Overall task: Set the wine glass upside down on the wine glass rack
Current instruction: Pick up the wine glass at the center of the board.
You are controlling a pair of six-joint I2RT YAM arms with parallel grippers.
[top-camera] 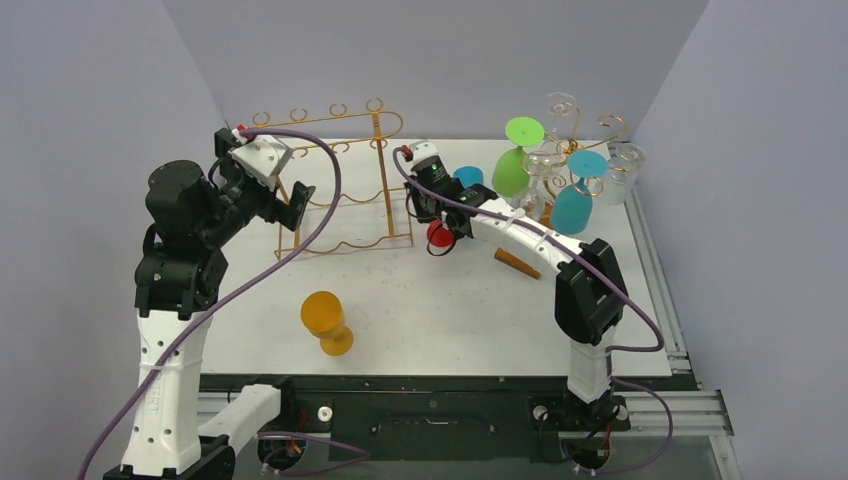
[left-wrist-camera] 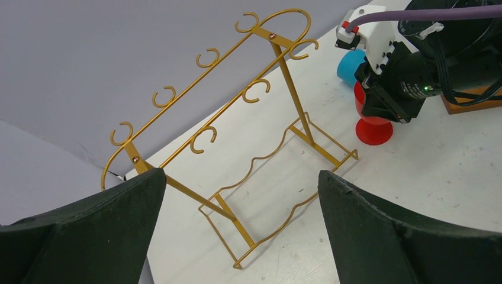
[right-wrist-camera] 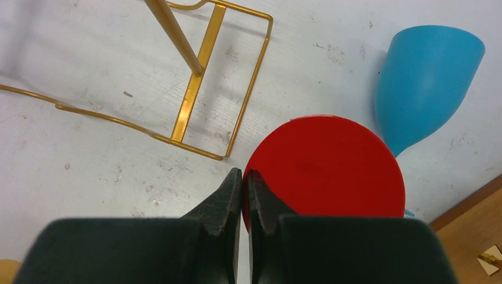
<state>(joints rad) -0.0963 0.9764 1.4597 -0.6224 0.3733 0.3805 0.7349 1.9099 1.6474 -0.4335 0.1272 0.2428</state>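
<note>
A red wine glass [top-camera: 438, 234] stands near the table's middle, just right of the empty gold wire rack [top-camera: 340, 180]. My right gripper [right-wrist-camera: 243, 173] is shut on the left rim of the red wine glass [right-wrist-camera: 325, 165]. One finger is outside the rim and the other lies over the round red top. The stem is hidden from this view. In the left wrist view the red glass [left-wrist-camera: 373, 130] shows under the right arm's wrist. My left gripper [left-wrist-camera: 241, 173] hangs open and empty above the rack [left-wrist-camera: 237, 136], at its left end [top-camera: 292, 203].
A blue glass [right-wrist-camera: 423, 83] lies beside the red one. An orange glass [top-camera: 327, 321] stands upright at the front. At the back right, a second gold rack [top-camera: 575, 135] on a wooden base holds green, blue and clear glasses.
</note>
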